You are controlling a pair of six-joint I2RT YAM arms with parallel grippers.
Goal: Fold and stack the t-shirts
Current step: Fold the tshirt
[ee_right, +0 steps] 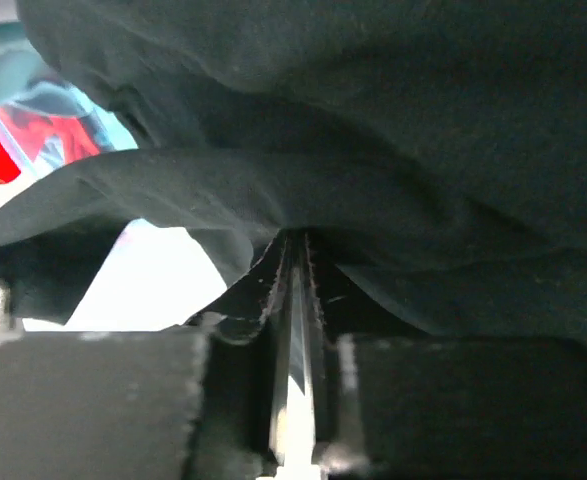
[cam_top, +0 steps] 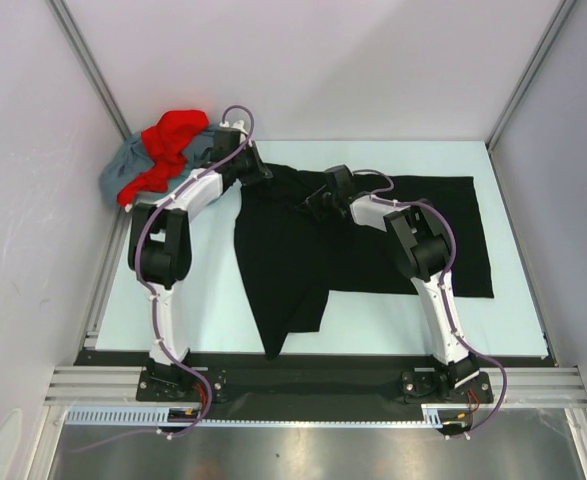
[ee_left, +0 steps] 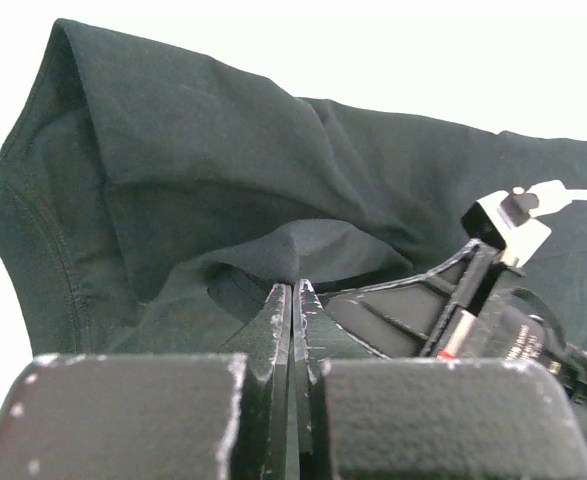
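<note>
The black t-shirt [cam_top: 373, 235] lies spread across the table's middle, its left part bunched and hanging toward the front [cam_top: 288, 310]. My left gripper [cam_top: 256, 172] is shut on a fold of the black t-shirt [ee_left: 303, 250] at its back left edge. My right gripper [cam_top: 318, 203] is shut on the black t-shirt [ee_right: 303, 190] near its upper middle, cloth draped over the fingertips. The red t-shirt [cam_top: 173, 145] lies crumpled on the grey-blue t-shirt [cam_top: 123, 175] at the back left corner. No logo shows.
White walls and metal frame rails [cam_top: 93, 70] enclose the table. The table's front edge rail [cam_top: 313, 385] holds both arm bases. The right arm's wrist [ee_left: 513, 225] shows close in the left wrist view. The red t-shirt also shows in the right wrist view [ee_right: 13, 150].
</note>
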